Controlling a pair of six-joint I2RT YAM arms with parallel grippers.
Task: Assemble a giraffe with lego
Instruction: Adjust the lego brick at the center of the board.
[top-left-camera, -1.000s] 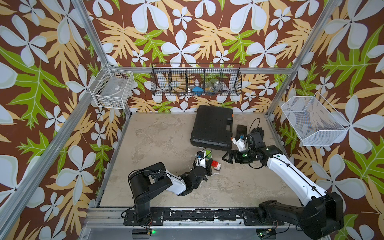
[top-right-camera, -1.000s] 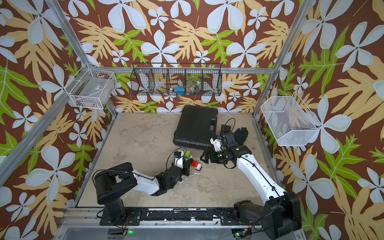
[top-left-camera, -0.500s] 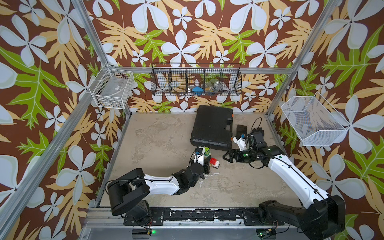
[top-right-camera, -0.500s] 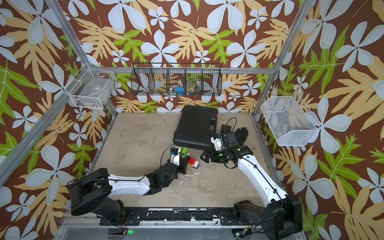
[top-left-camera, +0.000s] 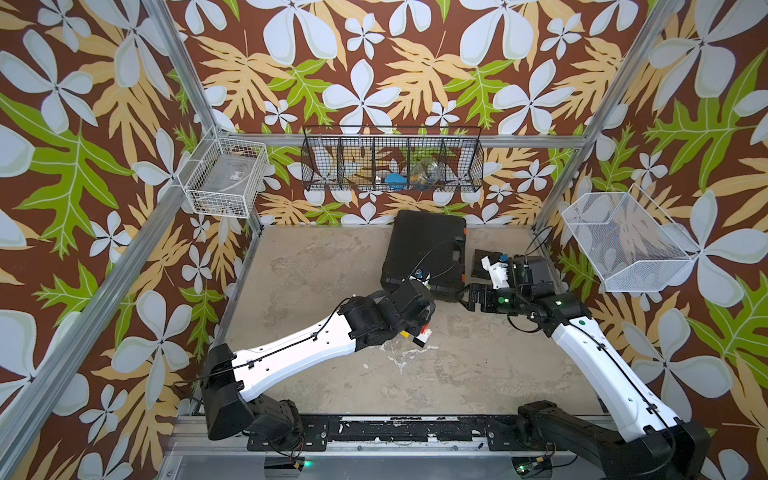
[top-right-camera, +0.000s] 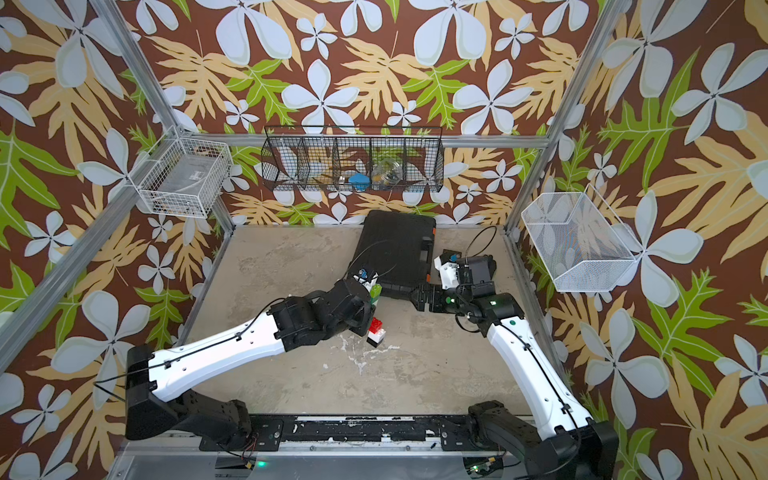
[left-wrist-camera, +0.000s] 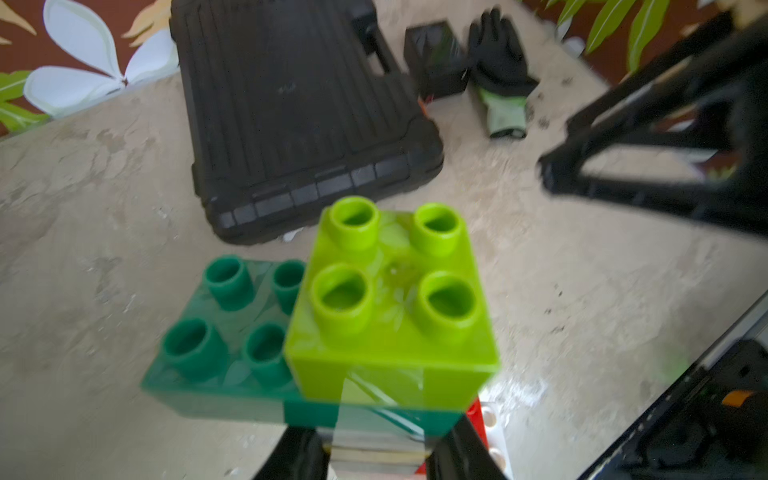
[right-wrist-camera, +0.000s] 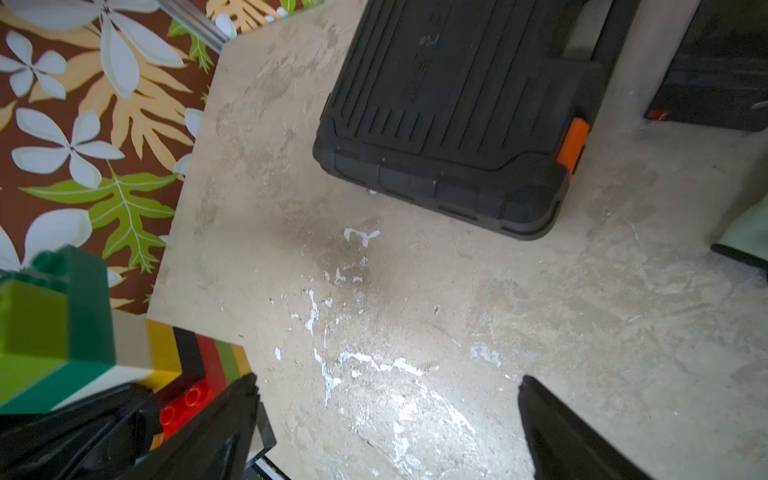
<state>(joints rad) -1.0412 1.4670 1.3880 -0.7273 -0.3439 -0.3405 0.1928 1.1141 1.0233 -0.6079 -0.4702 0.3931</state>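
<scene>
Left tool (left-wrist-camera: 376, 451) clamps the striped neck of the giraffe (top-right-camera: 376, 328), topped by a lime brick (left-wrist-camera: 390, 299) and a dark green brick (left-wrist-camera: 224, 328), at the middle of the bench (top-left-camera: 316, 266) near the black case (top-left-camera: 428, 249). Right tool (right-wrist-camera: 386, 419) hangs close beside, jaws wide apart, empty. Danger ahead: a sideways push on so narrow a grip could twist the figure loose or snap its joints.

Bright even light, soft shadows, left wrist view blurred, top views sharp
</scene>
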